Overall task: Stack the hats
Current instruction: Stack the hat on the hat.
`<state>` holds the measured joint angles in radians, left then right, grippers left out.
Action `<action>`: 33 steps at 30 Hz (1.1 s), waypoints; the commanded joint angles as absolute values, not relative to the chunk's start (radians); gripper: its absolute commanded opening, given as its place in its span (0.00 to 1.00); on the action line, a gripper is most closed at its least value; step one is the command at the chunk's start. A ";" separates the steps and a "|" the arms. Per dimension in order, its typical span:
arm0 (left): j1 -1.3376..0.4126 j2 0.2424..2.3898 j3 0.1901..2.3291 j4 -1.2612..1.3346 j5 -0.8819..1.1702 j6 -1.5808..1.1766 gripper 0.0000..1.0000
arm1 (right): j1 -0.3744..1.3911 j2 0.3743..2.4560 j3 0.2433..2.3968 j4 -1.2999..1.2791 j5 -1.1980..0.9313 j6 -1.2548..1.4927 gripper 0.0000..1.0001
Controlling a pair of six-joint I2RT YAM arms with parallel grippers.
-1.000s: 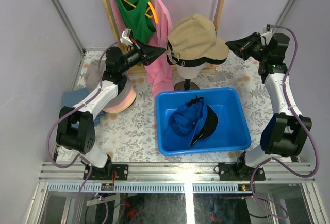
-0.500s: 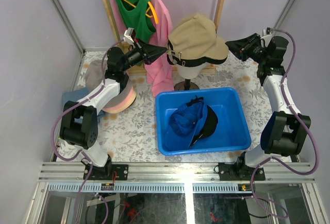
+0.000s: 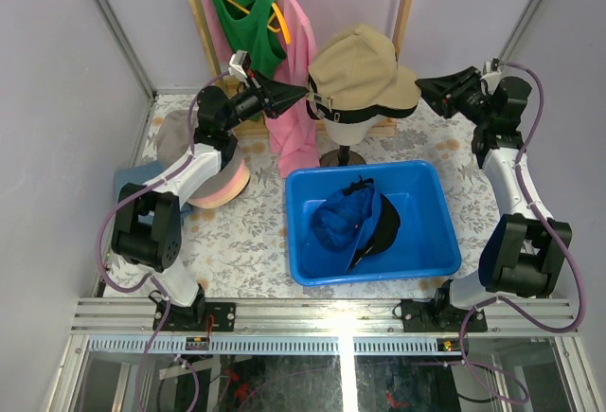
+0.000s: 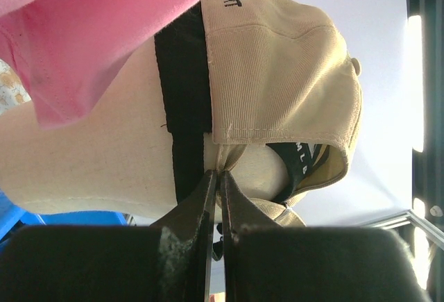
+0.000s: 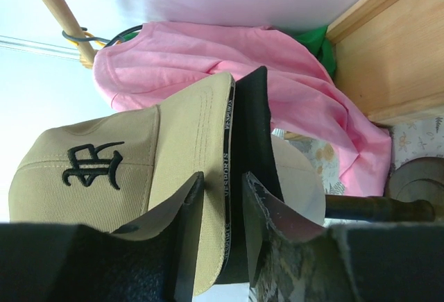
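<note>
Left claw [image 4: 216, 171] is pinched shut on the cap [image 4: 277, 73]'s back hem, upper centre; right claw [image 5: 222, 177] gapes partway astride its brim. Seemingly both are set to straighten it on the head [image 4: 90, 156].

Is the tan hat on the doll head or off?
On. The khaki cap covers the top of the mannequin head.

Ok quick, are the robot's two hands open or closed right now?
Left hand: closed, against the khaki cap at its back edge; whether it pinches cloth cannot be told.
Right hand: open, astride the cap's brim.
</note>
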<state>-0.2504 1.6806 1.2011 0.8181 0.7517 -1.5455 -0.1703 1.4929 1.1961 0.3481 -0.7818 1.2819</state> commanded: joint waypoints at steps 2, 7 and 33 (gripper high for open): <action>-0.256 1.700 1.244 0.866 0.810 -1.549 0.00 | -0.162 1.443 1.186 0.451 -0.839 1.348 0.36; -0.261 1.700 1.248 0.868 0.814 -1.549 0.00 | -0.135 1.437 1.167 0.484 -0.840 1.381 0.35; -0.263 1.662 1.186 0.811 0.828 -1.502 0.00 | -0.163 1.427 1.118 0.251 -0.838 1.160 0.00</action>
<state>-0.2497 1.6886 1.2110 0.8185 0.7673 -1.5452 -0.1696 1.4223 1.1355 0.4007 -0.7792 1.3334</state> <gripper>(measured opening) 0.010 0.038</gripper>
